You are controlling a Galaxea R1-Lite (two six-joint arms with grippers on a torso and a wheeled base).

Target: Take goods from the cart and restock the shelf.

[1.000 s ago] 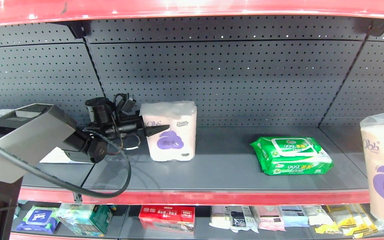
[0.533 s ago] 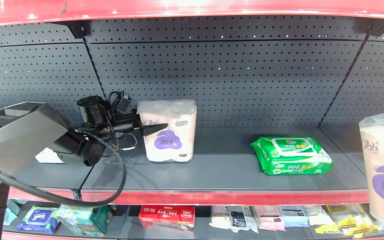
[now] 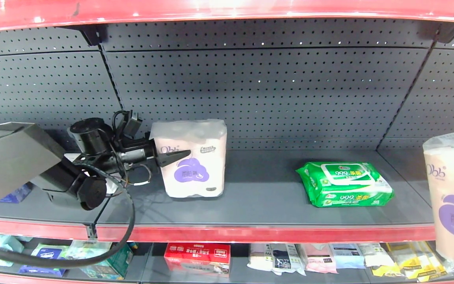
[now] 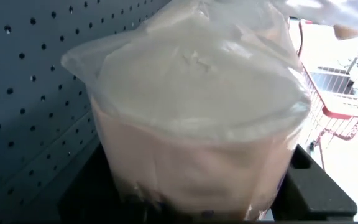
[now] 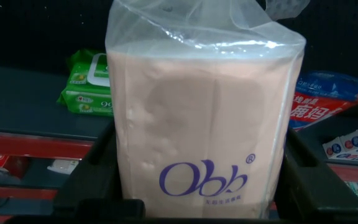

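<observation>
Pincers first: I see the left pincer (image 3: pixel 179 152) clenched on the left pack (image 3: pixel 189 157) of tissue rolls, one dark finger (image 3: pixel 173 156) lying across the printed front and the other hidden behind it. From the left wrist camera the same pincer (image 4: pixel 197 199) has the left pack (image 4: pixel 197 118) wedged between its two black fingers, wrapped top toward the lens. The pack stands upright on the left half of the shelf (image 3: pixel 266 197), well out from the pegboard (image 3: pixel 266 90); its base is down at the deck, though I cannot tell whether it bears on it.

On the other side, the right pincer (image 5: pixel 207 186) is clenched on the right pack (image 5: pixel 204 124), fingers pressed against both its sides. In the head view that right pack (image 3: pixel 453 197) hangs upright at the far right, out in front of the shelf's red lip and off the deck.

Between the two packs, green wipes (image 3: pixel 345 184) lie flat on the shelf, well apart from the left pack. Boxes and packets line the lower shelf (image 3: pixel 250 258). Part of the red cart (image 4: pixel 347 106) shows past the left pack in the left wrist view.
</observation>
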